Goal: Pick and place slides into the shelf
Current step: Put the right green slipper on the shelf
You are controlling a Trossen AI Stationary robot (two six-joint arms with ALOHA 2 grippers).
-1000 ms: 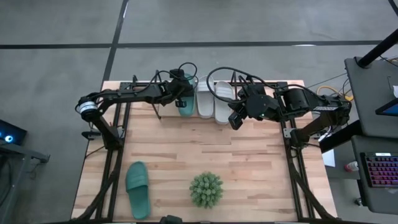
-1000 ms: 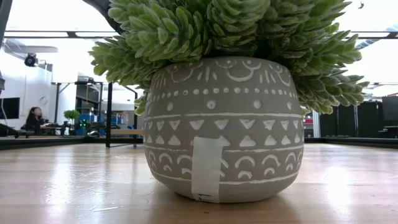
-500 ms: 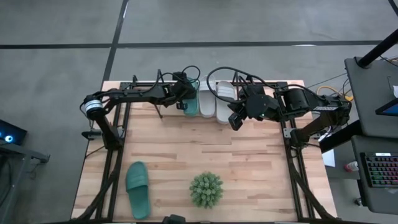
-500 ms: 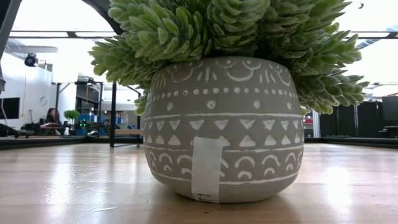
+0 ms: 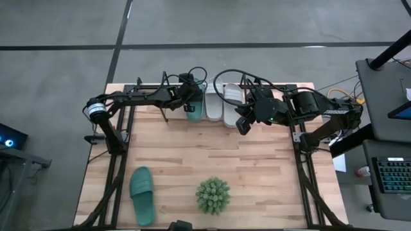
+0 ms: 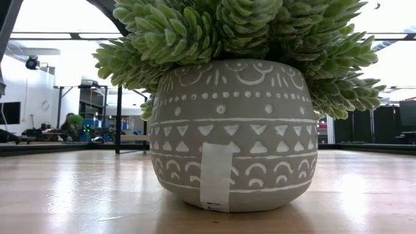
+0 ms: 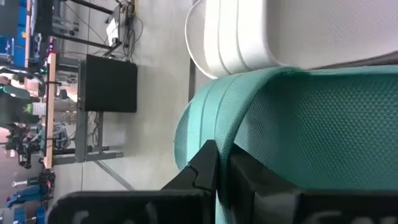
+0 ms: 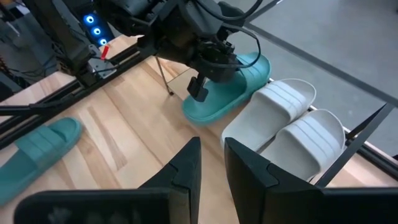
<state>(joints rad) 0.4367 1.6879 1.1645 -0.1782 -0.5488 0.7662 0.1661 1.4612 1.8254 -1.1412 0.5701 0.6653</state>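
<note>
I see open tabletop across the frame's middle. Toward the bottom, a potted plant and a loose teal slide block the way. At top centre, the shelf is crowded: two grey slides, another teal slide, and both grippers, left and right.
</note>
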